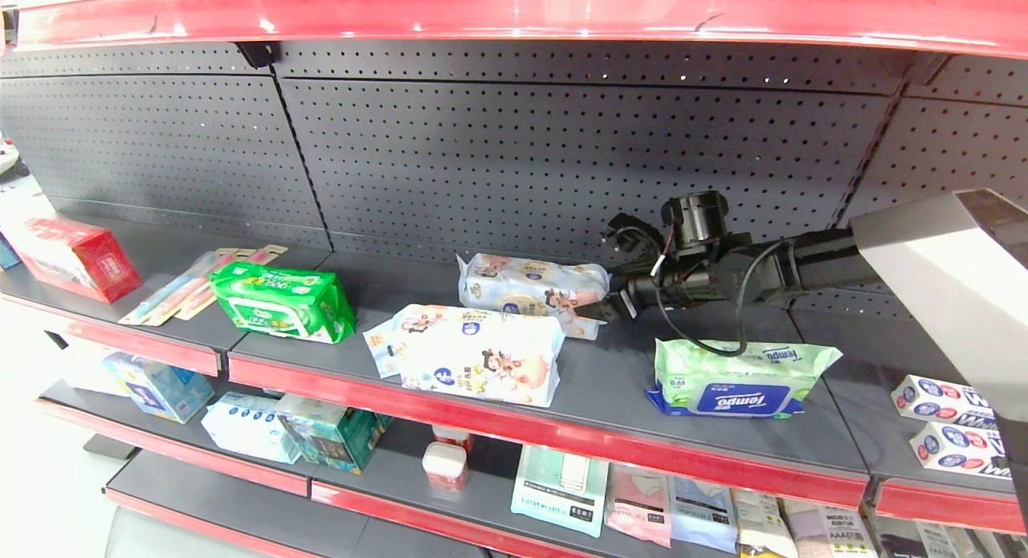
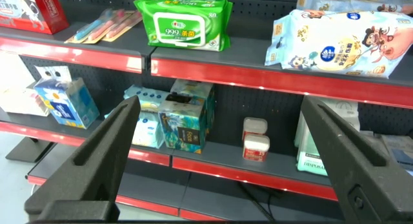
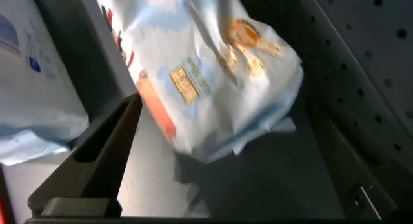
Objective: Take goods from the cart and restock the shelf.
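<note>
A white wipes pack with cartoon print (image 1: 530,289) (image 3: 213,75) lies at the back of the grey shelf (image 1: 610,365). My right gripper (image 1: 604,307) (image 3: 222,114) is at that pack's right end, low over the shelf, with its fingers spread wide on either side of the pack's end. A second pack of the same kind (image 1: 478,353) (image 2: 335,43) lies in front of it near the red shelf edge. My left gripper (image 2: 221,104) is open and holds nothing, level with the lower shelves.
On the same shelf lie a green wipes pack (image 1: 281,301), toothbrushes (image 1: 193,285), a red box (image 1: 72,257), a pale green and blue pack (image 1: 735,377) and white boxes (image 1: 948,421). Boxes and packets stand on the shelf below (image 2: 187,117). A pegboard wall (image 1: 562,156) backs the shelf.
</note>
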`<state>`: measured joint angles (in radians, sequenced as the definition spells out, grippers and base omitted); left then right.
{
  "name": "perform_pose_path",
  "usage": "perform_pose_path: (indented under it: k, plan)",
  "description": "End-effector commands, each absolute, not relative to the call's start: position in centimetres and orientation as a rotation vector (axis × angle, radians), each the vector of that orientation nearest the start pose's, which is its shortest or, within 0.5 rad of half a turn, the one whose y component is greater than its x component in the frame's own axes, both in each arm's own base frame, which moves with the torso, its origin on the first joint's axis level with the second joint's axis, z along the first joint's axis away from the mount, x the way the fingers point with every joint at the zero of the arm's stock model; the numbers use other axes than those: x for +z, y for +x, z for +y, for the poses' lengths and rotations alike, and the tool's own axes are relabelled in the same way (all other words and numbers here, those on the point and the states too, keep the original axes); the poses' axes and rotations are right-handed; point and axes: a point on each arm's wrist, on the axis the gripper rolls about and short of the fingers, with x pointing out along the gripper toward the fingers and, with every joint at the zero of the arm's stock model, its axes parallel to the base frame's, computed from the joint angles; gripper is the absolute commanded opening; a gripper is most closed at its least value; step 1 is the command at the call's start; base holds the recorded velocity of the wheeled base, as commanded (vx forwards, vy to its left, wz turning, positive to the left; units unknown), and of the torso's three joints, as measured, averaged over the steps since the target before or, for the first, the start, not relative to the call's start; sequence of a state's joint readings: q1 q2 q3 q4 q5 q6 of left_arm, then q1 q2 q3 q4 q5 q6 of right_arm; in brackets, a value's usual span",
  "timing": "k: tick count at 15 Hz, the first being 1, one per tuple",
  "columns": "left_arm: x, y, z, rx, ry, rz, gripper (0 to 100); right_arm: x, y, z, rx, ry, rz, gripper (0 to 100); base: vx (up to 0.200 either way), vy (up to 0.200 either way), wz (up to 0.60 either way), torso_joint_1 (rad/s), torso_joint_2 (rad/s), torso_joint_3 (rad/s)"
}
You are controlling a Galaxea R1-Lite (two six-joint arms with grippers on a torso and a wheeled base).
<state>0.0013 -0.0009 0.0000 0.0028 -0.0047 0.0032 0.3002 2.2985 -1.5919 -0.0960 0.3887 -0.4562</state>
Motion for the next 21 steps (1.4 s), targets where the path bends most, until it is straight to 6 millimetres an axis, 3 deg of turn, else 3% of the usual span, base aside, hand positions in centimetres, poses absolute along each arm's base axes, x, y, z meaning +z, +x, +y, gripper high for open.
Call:
perform_pose_path:
  k: [1,7,17,21]
  plan:
    - [7.5,-2.3,0.0,-0.003,0.003,0.003,100,12.7,43.3,14.2,0.780,-0.350,0.449,100,0.000,0.000,0.00,0.000,0.00,0.000]
    - [7.5,-2.3,0.0,-0.003,0.003,0.003,100,13.5,40.4,13.7,0.758,-0.234,0.528,100,0.000,0.000,0.00,0.000,0.00,0.000]
    - [7.5,-2.3,0.0,-0.003,0.003,0.003,100,15.9,38.8,13.3,0.632,0.083,0.605,100,0.000,0.000,0.00,0.000,0.00,0.000]
    - [7.5,-2.3,0.0,-0.003,0.003,0.003,100,15.5,37.1,13.9,0.609,0.128,0.659,100,0.000,0.000,0.00,0.000,0.00,0.000]
